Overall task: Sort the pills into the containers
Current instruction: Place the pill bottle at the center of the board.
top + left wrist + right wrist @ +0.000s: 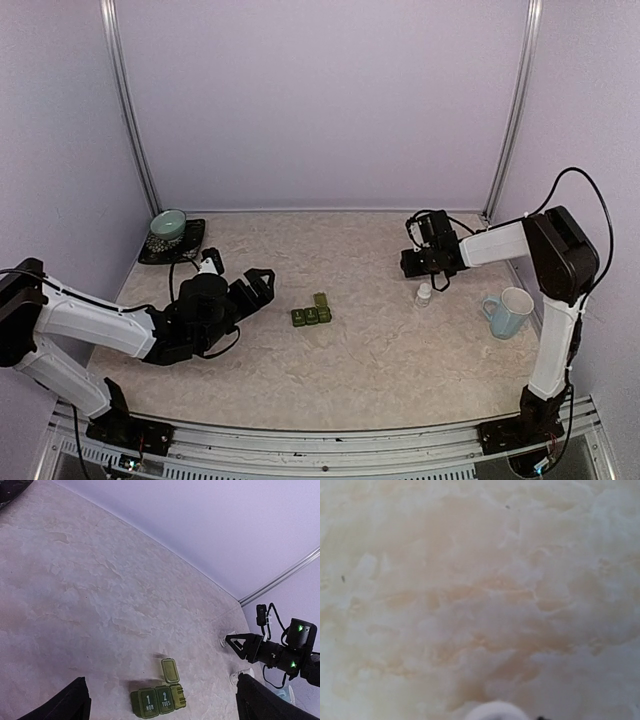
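Jammed up against your right wrist camera is a blurry white round top (495,711), probably a second little white bottle (424,294) between your right jaws, not the one that stands on the counter (380,370) right by them, and I can't tell whether those jaws are gripping anything. Your left jaws hang wide apart with nothing in them, aimed at the green containers (311,314) mid-counter, well apart from the bottles. One end lid (170,670) is flipped up, the MON and TUES lids are down, and no pills show anywhere, so I'd say the sorting itself has barely started.
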